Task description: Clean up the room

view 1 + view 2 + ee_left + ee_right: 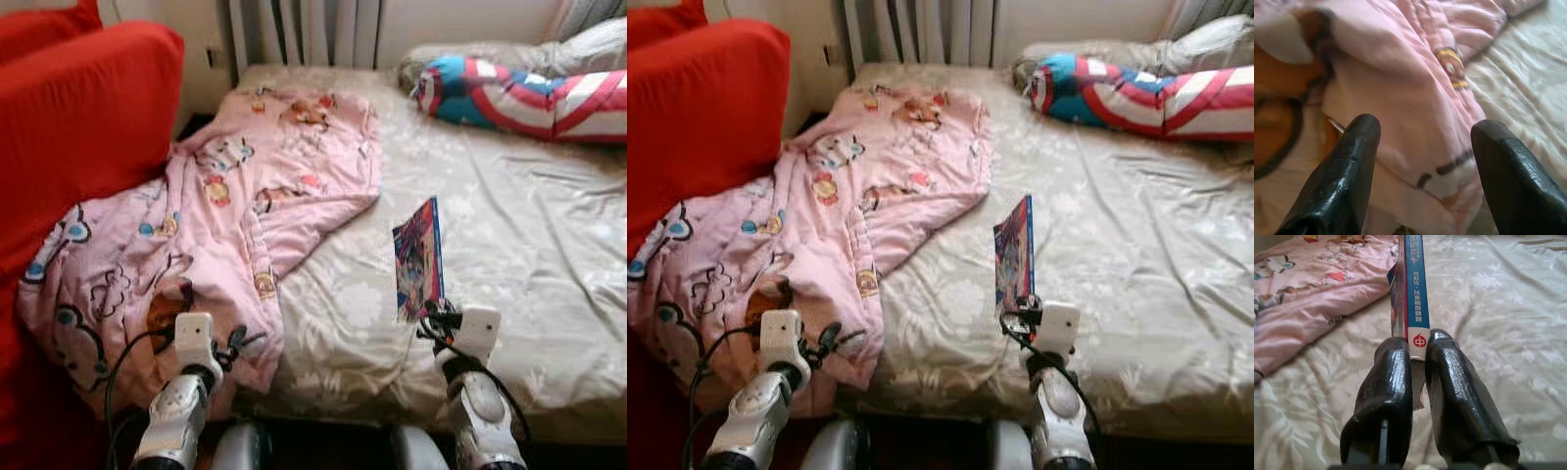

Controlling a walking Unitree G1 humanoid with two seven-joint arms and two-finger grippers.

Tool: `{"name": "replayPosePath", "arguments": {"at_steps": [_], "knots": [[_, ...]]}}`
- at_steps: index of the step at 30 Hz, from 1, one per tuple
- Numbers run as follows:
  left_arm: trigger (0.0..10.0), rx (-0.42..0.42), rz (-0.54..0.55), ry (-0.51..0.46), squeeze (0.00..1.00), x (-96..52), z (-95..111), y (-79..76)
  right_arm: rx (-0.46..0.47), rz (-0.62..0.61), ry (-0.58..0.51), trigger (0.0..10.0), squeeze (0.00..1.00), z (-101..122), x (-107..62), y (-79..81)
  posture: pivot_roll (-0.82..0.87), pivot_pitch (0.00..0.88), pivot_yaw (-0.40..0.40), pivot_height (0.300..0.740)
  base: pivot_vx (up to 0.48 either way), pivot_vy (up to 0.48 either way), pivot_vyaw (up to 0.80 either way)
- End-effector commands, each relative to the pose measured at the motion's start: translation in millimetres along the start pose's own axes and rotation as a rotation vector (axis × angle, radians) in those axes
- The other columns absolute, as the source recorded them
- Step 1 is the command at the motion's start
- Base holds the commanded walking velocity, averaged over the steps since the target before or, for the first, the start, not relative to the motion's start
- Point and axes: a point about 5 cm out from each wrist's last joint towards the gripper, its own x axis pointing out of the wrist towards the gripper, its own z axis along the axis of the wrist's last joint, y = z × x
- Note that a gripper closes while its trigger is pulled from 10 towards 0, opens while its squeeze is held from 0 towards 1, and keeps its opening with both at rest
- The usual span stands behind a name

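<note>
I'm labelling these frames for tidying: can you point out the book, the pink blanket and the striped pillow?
book (419,257): left eye view, middle of its colourful cover.
pink blanket (235,196): left eye view, middle of the spread cloth.
striped pillow (519,96): left eye view, its red and white stripes.

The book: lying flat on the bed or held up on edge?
On edge: the book stands spine-up, pinched by the right gripper above the bedsheet.

Both silver arms reach forward from the near edge. The left pincer (1422,161) sits near left, its two black fingers (1339,181) spread wide apart. The right pincer (1418,355) sits near right, its fingers (1388,391) pressed close together, clamping something thin.
</note>
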Motion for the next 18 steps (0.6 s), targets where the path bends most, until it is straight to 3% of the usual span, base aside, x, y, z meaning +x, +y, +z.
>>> {"name": "replayPosePath", "arguments": {"at_steps": [1,6,18], "knots": [[10.0,-0.002,0.044,0.028,0.0,-2.0,-6,11.9,-0.024,0.035,-0.071,10.0,0.0,17,7.2,7.3,-0.03,0.007,-0.004,0.721,0.0,0.0,0.0],[10.0,0.048,0.048,0.13,0.0,-5.4,-25,16.5,-0.017,0.038,-0.061,10.0,0.0,16,7.4,10.1,-0.02,0.0,-0.009,0.74,0.0,0.0,0.0],[10.0,0.041,0.113,0.377,0.0,-24.1,-68,24.6,0.006,0.024,-0.011,10.0,0.0,6,9.9,17.9,-0.03,0.0,0.0,0.74,0.0,0.0,0.0]]}}
